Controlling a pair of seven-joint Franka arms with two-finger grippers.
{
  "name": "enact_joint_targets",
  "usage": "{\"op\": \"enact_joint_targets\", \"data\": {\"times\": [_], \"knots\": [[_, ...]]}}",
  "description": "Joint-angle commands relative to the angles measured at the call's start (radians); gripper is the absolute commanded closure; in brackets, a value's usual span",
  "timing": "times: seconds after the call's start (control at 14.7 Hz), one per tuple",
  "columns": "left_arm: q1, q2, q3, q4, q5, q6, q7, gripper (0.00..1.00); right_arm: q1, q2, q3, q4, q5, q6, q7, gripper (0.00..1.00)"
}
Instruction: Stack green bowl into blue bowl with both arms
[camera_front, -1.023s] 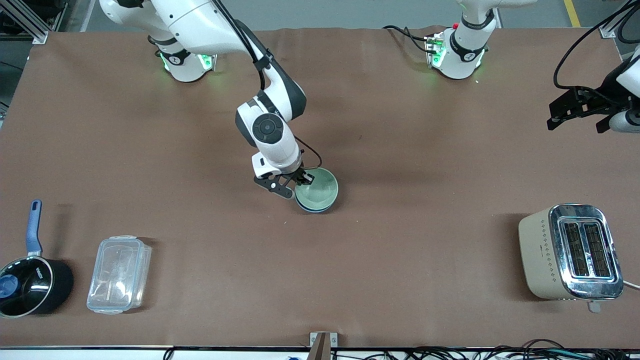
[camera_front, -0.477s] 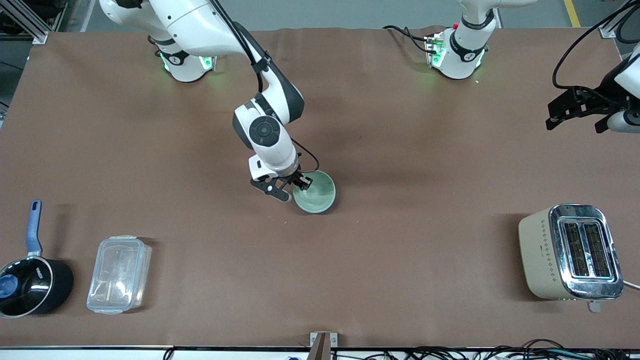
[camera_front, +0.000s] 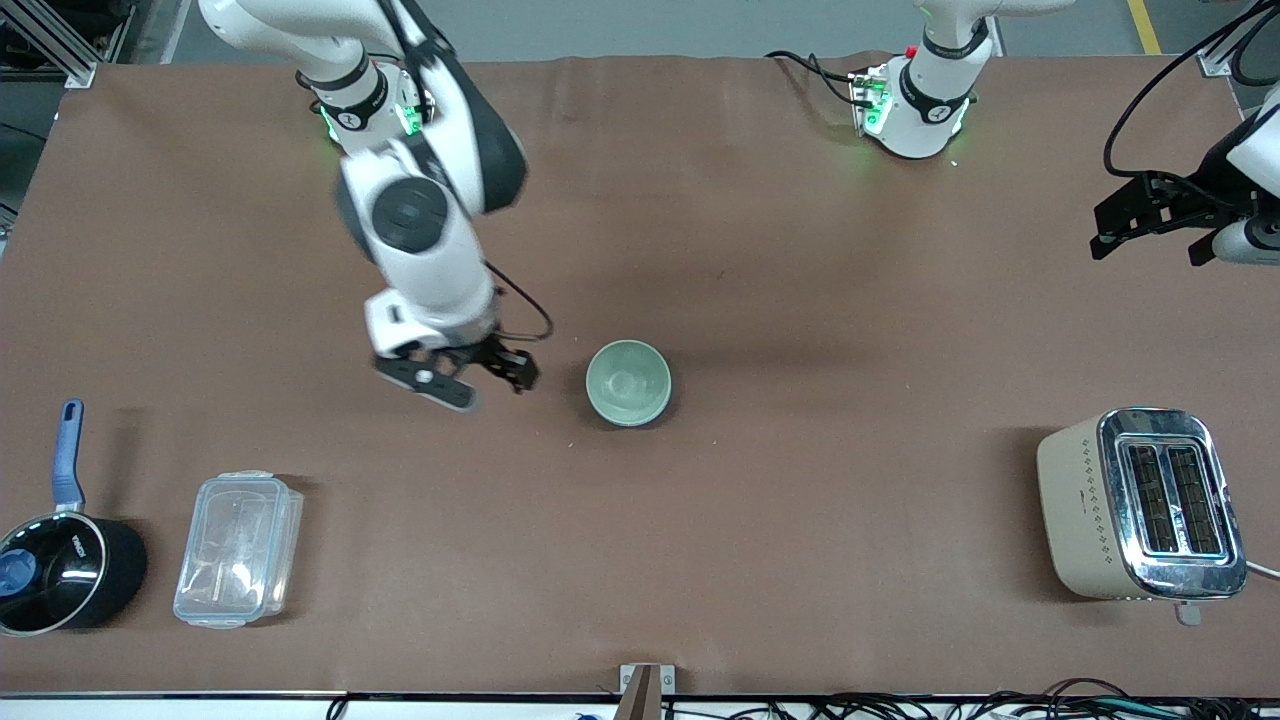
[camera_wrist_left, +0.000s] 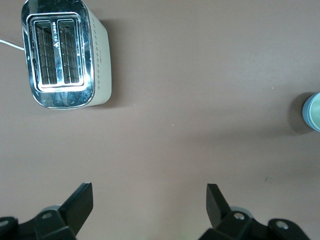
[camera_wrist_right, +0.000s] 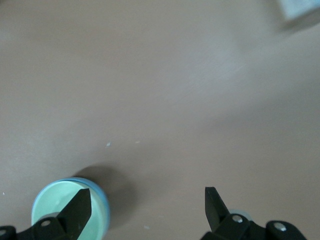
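Green bowl (camera_front: 628, 381) sits nested in blue bowl (camera_wrist_right: 104, 212), frame centre. Right gripper (camera_front: 470, 378) spread wide, empty, just beside. Left gripper (camera_front: 1150, 215) spread, waiting, upper right edge. Bowls look light, rigid, smooth; pinch rim.

A brown surface (camera_front: 800, 300) carries three items besides the bowls, all in the part nearer the front camera. At the left arm's end stands a cream toaster (camera_front: 1140, 505) with a chrome top and two slots facing up. At the right arm's end sits a black saucepan (camera_front: 65, 575), its blue handle (camera_front: 68, 455) pointing away from the front camera. Just beside it, not touching, lies a clear plastic container (camera_front: 238, 548). Cables (camera_front: 1000, 705) run along the nearest edge.
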Motion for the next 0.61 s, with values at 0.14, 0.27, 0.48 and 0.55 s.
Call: {"op": "enact_joint_targets", "data": {"times": [0.14,0.27,0.48,0.55], "knots": [[0.005,-0.003,0.000,0.008,-0.015,-0.025,0.009,0.00,-0.030,-0.175,-0.141,0.008,-0.016,-0.199,-0.297,0.00],[0.004,-0.005,0.000,0.009,-0.015,-0.045,0.003,0.00,-0.030,-0.203,-0.186,0.065,-0.016,-0.314,-0.409,0.00],[0.005,-0.003,0.000,0.006,-0.013,-0.044,0.002,0.00,-0.030,-0.235,-0.242,0.159,-0.016,-0.480,-0.480,0.00],[0.005,-0.007,0.000,0.003,-0.013,-0.044,0.002,0.00,-0.030,-0.235,-0.265,0.186,-0.016,-0.508,-0.515,0.00]]}}
